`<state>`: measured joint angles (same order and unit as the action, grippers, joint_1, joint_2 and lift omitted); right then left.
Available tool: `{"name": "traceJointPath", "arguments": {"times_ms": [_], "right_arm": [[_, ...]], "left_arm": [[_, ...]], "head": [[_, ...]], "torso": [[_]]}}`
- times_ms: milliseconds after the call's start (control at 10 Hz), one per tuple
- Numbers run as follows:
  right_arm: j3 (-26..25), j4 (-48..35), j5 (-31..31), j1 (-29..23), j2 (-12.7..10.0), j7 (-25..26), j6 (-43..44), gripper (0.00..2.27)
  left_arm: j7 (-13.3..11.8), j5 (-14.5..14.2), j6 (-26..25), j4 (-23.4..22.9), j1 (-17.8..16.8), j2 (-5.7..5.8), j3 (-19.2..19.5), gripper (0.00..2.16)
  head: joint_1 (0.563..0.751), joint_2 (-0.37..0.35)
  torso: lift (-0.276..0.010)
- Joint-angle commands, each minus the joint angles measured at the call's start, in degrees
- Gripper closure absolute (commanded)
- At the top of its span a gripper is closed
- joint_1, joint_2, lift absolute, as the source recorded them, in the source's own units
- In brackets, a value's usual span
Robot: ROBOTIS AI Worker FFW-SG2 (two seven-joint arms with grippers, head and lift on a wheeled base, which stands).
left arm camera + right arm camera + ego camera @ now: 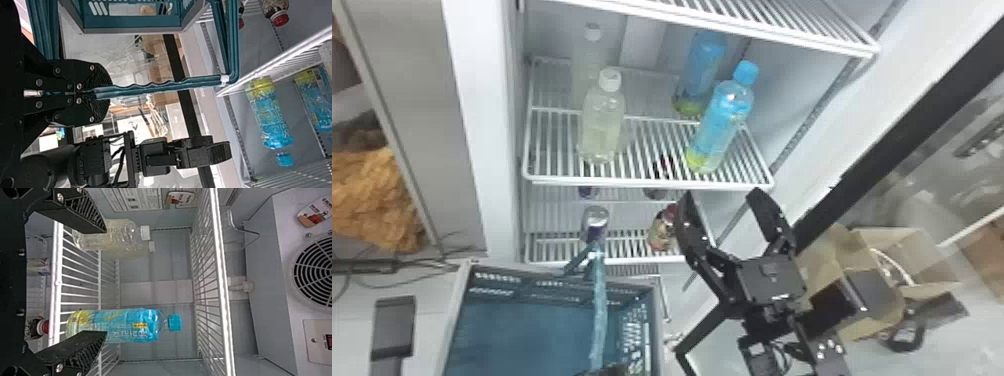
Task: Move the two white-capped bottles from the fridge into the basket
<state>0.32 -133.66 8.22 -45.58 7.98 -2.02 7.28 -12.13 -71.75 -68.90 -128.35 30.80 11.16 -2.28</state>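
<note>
**None of two bottles moved, by the look of it**

The near white-capped bottle and far white-capped bottle are standing on the middle shelf. Before and below it, the left gripper is clenching the handle of the basket; just before it, the right gripper is spreading wide, grasping nothing.

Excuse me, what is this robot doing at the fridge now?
The left tool grips the basket by its handle. The right tool is open and empty, in front of the fridge. A white-capped bottle and a blue-capped bottle stand on a shelf; probably the white-capped one is next.
</note>
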Motion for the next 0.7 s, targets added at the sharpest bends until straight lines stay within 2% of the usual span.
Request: {"name": "traceJointPath", "arguments": {"times_ms": [0, 600], "right_arm": [[0.03, 0.00, 0.01, 0.02, 0.02, 0.00, 0.04, 0.12], [0.14, 0.98, 0.24, 1.00, 0.19, -1.06, 0.46, 0.12]], "left_arm": [[-0.09, 0.00, 0.00, 0.03, 0.00, 0.00, -0.01, 1.19], [0.00, 0.00, 0.00, 0.03, 0.00, 0.00, -0.01, 1.19]], "head": [[0.695, -0.350], [0.695, -0.350]], "torso": [[0.000], [0.000]]}}
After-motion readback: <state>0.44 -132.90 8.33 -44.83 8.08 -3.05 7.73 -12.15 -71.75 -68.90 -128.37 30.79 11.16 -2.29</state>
